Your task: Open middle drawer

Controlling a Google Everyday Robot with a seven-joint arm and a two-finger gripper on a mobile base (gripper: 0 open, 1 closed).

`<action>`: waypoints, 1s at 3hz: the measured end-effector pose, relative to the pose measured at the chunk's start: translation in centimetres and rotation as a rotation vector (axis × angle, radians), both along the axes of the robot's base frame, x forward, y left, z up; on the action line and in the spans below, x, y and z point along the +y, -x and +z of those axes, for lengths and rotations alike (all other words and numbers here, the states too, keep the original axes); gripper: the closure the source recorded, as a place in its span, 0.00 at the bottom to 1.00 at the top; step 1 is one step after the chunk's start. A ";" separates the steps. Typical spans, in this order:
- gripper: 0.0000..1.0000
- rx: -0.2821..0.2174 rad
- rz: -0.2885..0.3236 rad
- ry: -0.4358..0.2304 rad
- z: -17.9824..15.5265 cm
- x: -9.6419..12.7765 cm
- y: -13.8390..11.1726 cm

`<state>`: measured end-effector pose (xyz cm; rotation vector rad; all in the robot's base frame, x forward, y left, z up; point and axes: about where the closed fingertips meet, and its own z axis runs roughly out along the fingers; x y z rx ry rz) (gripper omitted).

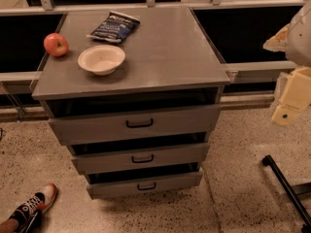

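A grey cabinet (146, 57) holds three stacked drawers, each with a small black bar handle. The middle drawer (112, 162) is the second one down, and its handle (142, 158) sits at the centre of its front. A dark gap shows above its front. The top drawer (87, 127) and bottom drawer (112, 188) show dark gaps above them too. My gripper (290, 103), pale yellow, hangs at the right edge of the camera view. It is well to the right of the cabinet, higher than the top drawer, and touches nothing.
On the cabinet top lie a red apple (56, 44), a cream bowl (101, 58) and a blue snack bag (113, 27). A person's shoe (33, 207) is on the floor at bottom left. A black bar (286, 186) crosses the floor at bottom right. A railing (257, 67) runs behind.
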<state>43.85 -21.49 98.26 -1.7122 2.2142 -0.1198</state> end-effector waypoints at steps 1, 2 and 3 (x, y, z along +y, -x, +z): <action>0.00 0.000 0.000 0.000 0.0 0.0 0.0; 0.00 0.032 0.027 -0.024 -4.2 0.9 -0.3; 0.00 0.079 0.080 -0.111 -12.2 3.9 0.1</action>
